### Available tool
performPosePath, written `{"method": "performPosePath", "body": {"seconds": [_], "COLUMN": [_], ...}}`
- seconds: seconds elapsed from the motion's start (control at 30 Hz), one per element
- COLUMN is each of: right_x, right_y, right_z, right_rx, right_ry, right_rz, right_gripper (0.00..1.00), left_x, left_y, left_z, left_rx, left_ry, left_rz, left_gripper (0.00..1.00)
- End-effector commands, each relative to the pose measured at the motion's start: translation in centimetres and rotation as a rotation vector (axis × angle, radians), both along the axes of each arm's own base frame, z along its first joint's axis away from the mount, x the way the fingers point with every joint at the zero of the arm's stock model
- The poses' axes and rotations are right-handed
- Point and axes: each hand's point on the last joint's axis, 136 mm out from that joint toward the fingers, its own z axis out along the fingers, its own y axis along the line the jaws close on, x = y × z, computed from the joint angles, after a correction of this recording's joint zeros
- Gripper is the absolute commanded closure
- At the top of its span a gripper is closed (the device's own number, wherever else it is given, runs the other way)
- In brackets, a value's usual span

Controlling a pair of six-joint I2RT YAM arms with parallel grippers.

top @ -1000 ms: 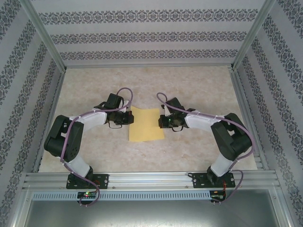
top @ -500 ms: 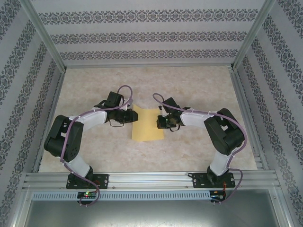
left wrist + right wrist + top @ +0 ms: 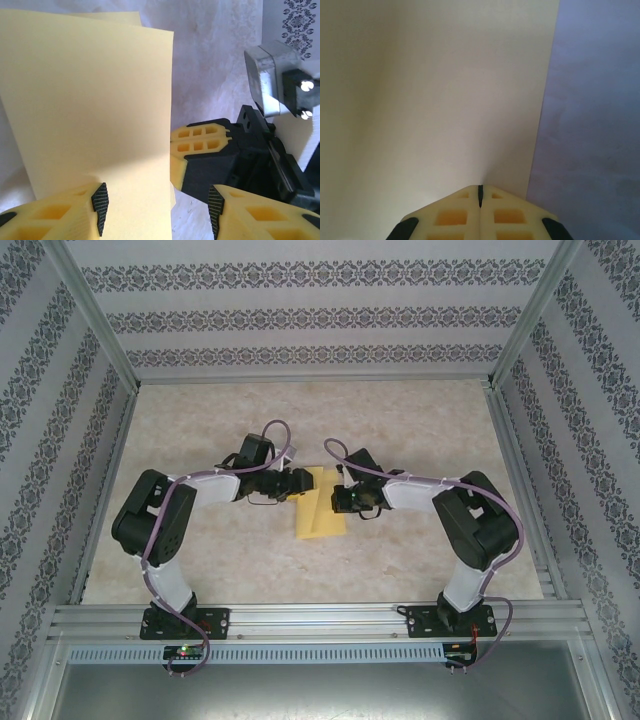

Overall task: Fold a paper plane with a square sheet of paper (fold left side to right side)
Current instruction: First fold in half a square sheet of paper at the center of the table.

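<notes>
Paper: the square sheet of paper [image 3: 322,510] is lying about the middle of the tabletop [image 3: 200,420], well apart from every edge. It is showing a narrow outline, longer toward the far and near edges.
Fold: a line is running along the sheet in the top view, and the left strip is looking darker. In the left wrist view the sheet [image 3: 90,100] is facing the camera with a second layer peeking behind its top edge. I cannot tell if it is lying flat.
Left gripper: the left gripper [image 3: 303,483] is reaching over the sheet's left far part. Its fingers [image 3: 100,207] are standing apart, and the paper's edge is passing between them unclamped.
Right gripper: the right gripper [image 3: 338,502] is sitting at the sheet's right edge. Its fingers [image 3: 465,215] are pressing together with only a thin seam between, their tip resting on the paper [image 3: 445,90].
Grippers together: the two are facing each other across the sheet, near but not touching.
</notes>
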Motion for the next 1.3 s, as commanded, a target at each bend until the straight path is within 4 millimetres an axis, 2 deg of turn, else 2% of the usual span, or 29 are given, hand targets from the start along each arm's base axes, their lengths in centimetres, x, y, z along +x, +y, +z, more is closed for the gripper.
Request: {"method": "performPosePath", "body": {"seconds": [0.0,0.17,0.3,0.43,0.63,0.83,1.0,1.13,1.27], "right_x": [0.2,0.6,0.4,0.4,0.5,0.4,0.3,0.4,0.8], "right_y": [0.1,-0.1,0.9,2.0,3.4,4.2,4.6,4.1,2.7], "right_z": [2.6,6.4,8.1,8.2,7.1,6.2,5.7,5.0,4.0], "right_rx": [0.063,0.196,0.348,0.419,0.459,0.459,0.453,0.400,0.292], "right_ry": [-0.058,-0.124,-0.104,-0.066,-0.009,0.027,0.041,0.039,0.024], "right_rz": [-0.023,-0.061,-0.074,-0.077,-0.074,-0.063,-0.048,-0.049,-0.061], "right_gripper": [0.93,0.77,0.64,0.57,0.57,0.62,0.82,0.98,1.00], "left_x": [1.2,1.3,1.3,1.2,1.1,1.1,1.0,0.9,0.5], "left_y": [-1.2,-1.0,-0.9,-1.0,-1.0,-1.1,-1.1,-0.8,0.2], "left_z": [1.8,1.5,1.1,1.0,1.0,1.1,1.2,1.7,2.5], "left_rx": [-0.048,-0.033,-0.020,-0.017,-0.010,-0.011,-0.012,-0.002,0.051], "left_ry": [-0.056,-0.055,-0.049,-0.048,-0.050,-0.051,-0.051,-0.066,-0.101], "left_rz": [-0.005,0.001,0.007,0.006,0.003,0.002,0.000,0.003,0.019], "left_gripper": [0.44,0.52,0.61,0.65,0.66,0.66,0.66,0.65,0.56]}}
